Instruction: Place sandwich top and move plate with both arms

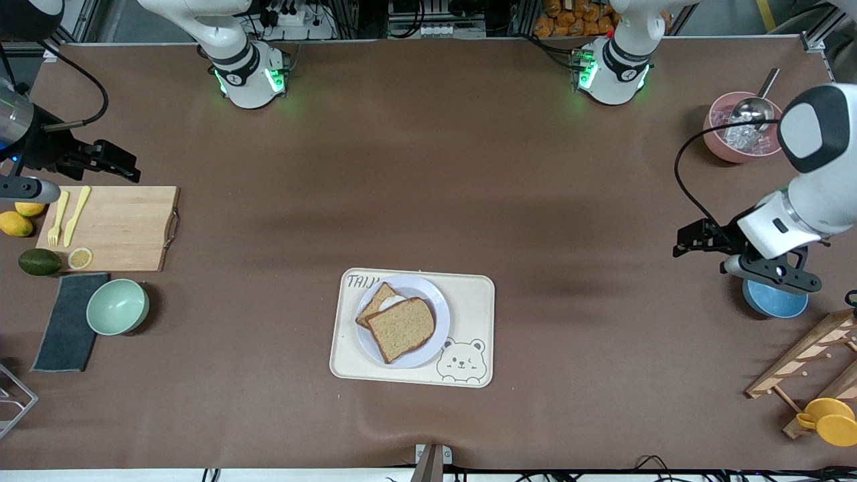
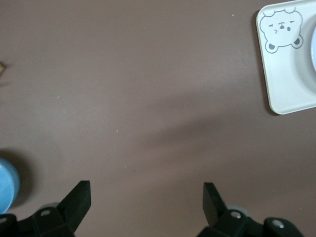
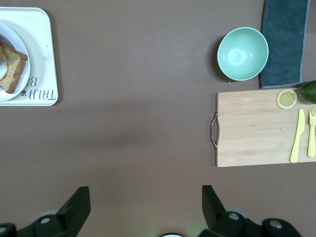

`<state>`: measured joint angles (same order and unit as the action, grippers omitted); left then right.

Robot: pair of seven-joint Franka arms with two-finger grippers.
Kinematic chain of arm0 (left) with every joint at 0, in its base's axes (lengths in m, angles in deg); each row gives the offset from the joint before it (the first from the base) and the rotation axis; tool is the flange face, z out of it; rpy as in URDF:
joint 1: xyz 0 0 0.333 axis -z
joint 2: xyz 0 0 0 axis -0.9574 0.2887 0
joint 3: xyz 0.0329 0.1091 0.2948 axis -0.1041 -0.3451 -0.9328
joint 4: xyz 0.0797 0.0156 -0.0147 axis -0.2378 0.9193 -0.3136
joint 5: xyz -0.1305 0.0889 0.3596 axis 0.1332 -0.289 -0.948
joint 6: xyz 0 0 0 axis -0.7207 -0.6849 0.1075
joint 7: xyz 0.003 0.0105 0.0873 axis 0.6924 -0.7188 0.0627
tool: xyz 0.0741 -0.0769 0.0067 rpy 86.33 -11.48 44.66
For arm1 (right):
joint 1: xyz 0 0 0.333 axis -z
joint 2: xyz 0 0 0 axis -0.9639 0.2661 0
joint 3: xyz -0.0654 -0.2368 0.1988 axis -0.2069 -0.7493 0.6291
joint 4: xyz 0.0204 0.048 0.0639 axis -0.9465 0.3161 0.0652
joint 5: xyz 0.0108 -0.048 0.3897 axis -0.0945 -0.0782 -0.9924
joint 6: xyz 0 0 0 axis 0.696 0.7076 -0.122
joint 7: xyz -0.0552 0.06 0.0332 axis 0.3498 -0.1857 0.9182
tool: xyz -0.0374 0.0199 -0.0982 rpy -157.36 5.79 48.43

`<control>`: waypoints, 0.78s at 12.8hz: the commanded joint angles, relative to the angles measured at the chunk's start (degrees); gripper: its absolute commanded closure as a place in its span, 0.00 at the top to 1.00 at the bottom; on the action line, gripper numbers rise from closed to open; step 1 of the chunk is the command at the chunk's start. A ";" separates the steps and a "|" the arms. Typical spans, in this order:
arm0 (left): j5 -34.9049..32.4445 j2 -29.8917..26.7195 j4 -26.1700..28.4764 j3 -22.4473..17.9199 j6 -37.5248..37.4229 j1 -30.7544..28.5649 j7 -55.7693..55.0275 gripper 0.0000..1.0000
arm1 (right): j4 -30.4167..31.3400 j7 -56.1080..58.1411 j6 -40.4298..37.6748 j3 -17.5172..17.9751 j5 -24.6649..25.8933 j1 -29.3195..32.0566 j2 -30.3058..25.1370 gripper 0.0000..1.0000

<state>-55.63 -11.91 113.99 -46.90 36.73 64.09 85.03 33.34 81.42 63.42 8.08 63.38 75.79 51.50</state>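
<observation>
The sandwich top, a plain brown slice, lies askew on a second slice with white egg showing between them. Both rest on the pale round plate, which sits on the cream bear-printed tray. My left gripper hangs open and empty over bare table toward the left arm's end, beside a blue bowl; its wrist view shows spread fingers and the tray's bear corner. My right gripper hangs open and empty by the cutting board; its wrist view catches the stacked bread.
At the right arm's end: cutting board with yellow knife, fork and lemon slice, mint bowl, dark towel, avocado, lemons. At the left arm's end: pink bowl with scoop, wooden rack, yellow cup.
</observation>
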 commanded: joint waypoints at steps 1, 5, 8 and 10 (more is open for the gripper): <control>-3.15 -4.46 -0.64 -0.99 -5.39 4.64 -8.66 1.00 | -0.68 -1.27 -0.64 -0.37 0.41 -0.17 -0.13 1.00; -3.24 -9.11 -4.60 -14.30 -13.57 16.03 -8.33 1.00 | -0.77 -1.28 1.20 -0.54 0.32 0.54 0.23 1.00; -3.41 -10.53 -6.34 -16.46 -15.94 17.31 -10.16 1.00 | -0.50 -1.28 1.04 -0.54 0.41 0.98 0.14 1.00; -4.29 -10.53 -10.38 -16.11 -20.24 17.13 -12.71 1.00 | -0.33 -1.19 0.94 -0.54 0.41 1.06 0.23 1.00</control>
<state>-57.56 -22.56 107.20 -63.12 20.18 80.51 75.28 33.35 80.97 64.69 7.21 63.38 76.35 51.55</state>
